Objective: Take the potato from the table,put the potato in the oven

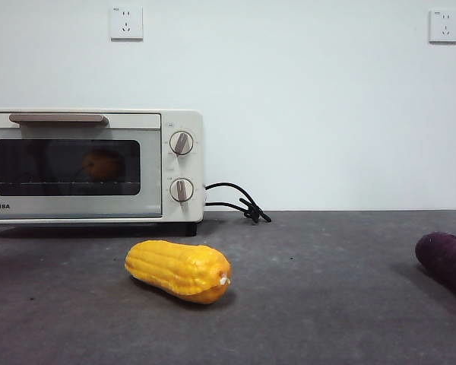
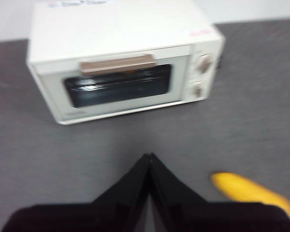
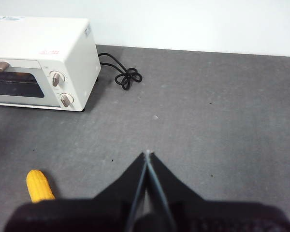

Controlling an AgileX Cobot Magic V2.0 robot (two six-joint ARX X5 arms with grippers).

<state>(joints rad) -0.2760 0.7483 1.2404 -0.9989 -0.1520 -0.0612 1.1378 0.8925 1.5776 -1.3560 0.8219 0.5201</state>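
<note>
Left gripper [image 2: 148, 157] — jaws pressed together, holding nothing, raised over the table [image 1: 327, 304] and facing the oven's door. Right gripper [image 3: 147, 154] likewise closed and empty, hovering above bare table well to the side of the oven. Potato [image 1: 101, 165] sits inside the oven [image 1: 91, 163], seen dimly as an orange shape behind the dark glass; door shut, beige handle [image 1: 58, 119] across the top. Oven stands at the table's back, near the wall; open grey surface lies in front of it and beside it. Corn cob [image 1: 178, 270] lies on the table just in front of the oven. Purple vegetable [image 1: 447, 262] at the far edge of the front view. Black cord [image 1: 239, 201] coils beside the 2 knobs. Door reads "TOSHIBA" — partly cut off.
</note>
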